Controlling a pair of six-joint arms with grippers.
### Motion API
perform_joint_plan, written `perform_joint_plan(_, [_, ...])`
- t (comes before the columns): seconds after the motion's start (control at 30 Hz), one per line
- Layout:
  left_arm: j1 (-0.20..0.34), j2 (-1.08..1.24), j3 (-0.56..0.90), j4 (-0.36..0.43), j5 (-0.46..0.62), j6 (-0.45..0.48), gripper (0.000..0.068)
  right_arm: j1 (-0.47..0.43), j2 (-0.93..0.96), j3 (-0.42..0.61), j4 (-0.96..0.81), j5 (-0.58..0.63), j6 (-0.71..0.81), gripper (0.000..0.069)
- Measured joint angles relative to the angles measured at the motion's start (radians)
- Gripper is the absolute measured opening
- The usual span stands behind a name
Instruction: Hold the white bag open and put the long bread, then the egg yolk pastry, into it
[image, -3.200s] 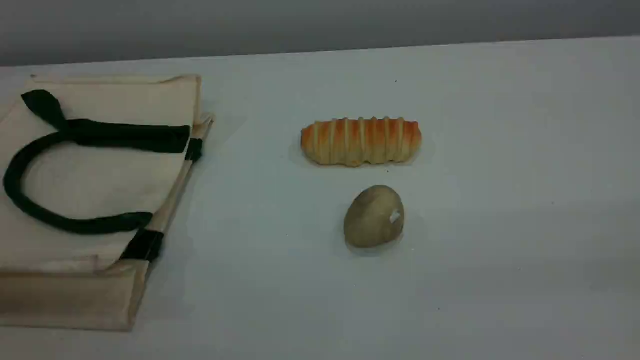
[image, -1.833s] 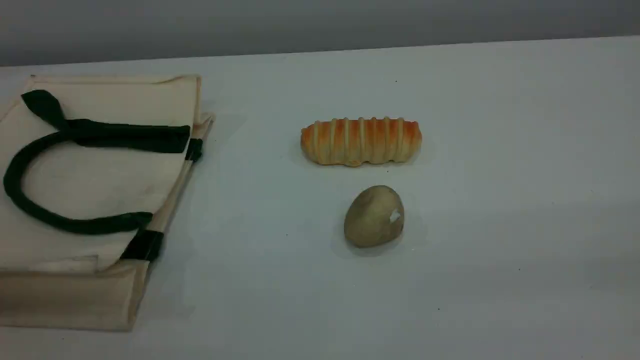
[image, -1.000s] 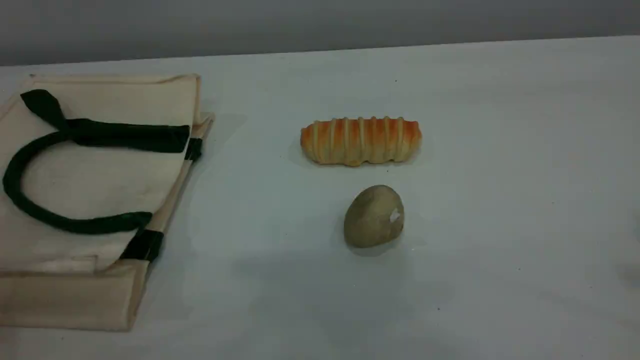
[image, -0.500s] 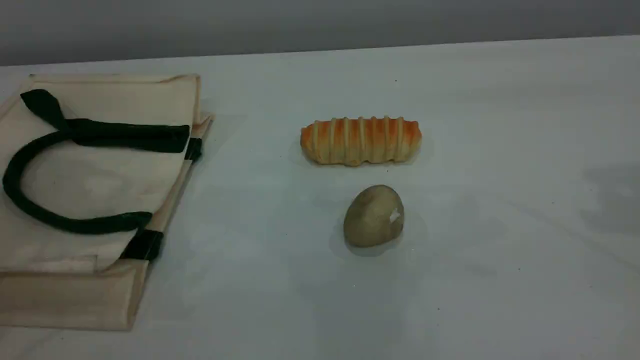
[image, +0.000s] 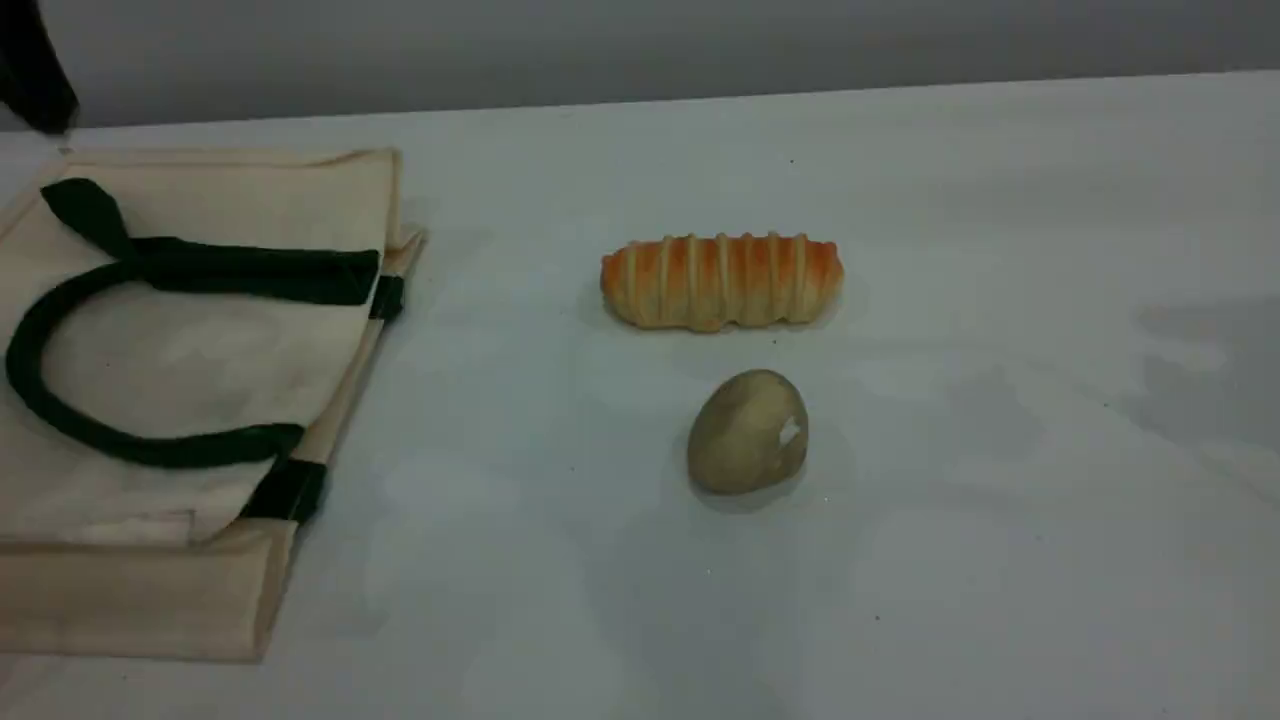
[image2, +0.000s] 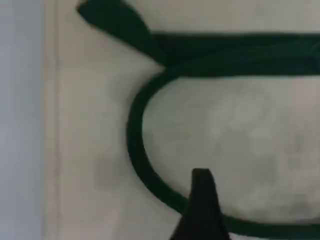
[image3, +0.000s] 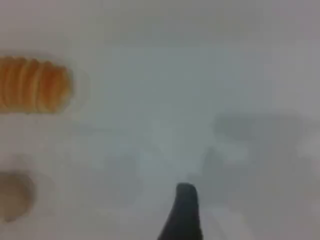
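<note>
your left claw (image2: 202, 200) shows one fingertip over the green handle (image2: 134, 140) of the white bag (image: 200, 360). you cannot tell if it is spread or clenched, nor the right claw (image3: 184, 205) over bare worktop (image: 1000, 180). the left arm (image: 35, 70) has just entered the scene's far-left corner. the bag lies flat, and the long bread (image: 722, 282) and egg yolk pastry (image: 748, 432) sit unmoved mid-worktop, so the approach is only starting.

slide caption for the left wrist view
Left tool over the cream-white canvas bag and its dark green strap handle.
</note>
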Motion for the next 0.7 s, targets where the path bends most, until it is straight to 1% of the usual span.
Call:
perform_joint_plan(0.07, [0.0,0.05,0.0,0.0,0.0,-0.02,0.0517,0.0,0.012,0.0,-0.001,0.009,0.0,0.0588])
perform_joint_plan(0.13, [0.0,0.106,0.0,0.0,-0.003,-0.021,0.0517,0.0,0.016,0.0,-0.001,0.011,0.004,0.0588])
perform_joint_plan(0.23, [0.0,0.179,0.0,0.0,-0.033,-0.029,0.0517,0.0,0.016,0.0,-0.001,0.01,0.004,0.0588])
perform_joint_plan(0.37, [0.001,0.25,0.0,0.04,-0.049,-0.073,0.0517,0.0,0.016,0.0,-0.001,0.004,0.004,0.0588])
perform_joint_plan(0.47, [0.002,0.268,0.0,0.105,-0.053,-0.129,0.0517,0.0,0.016,0.0,-0.001,-0.002,0.004,0.0588])
perform_joint_plan(0.7, [0.002,0.268,0.0,0.325,-0.062,-0.321,0.0517,0.0,0.016,0.0,-0.001,-0.002,0.004,0.0588])
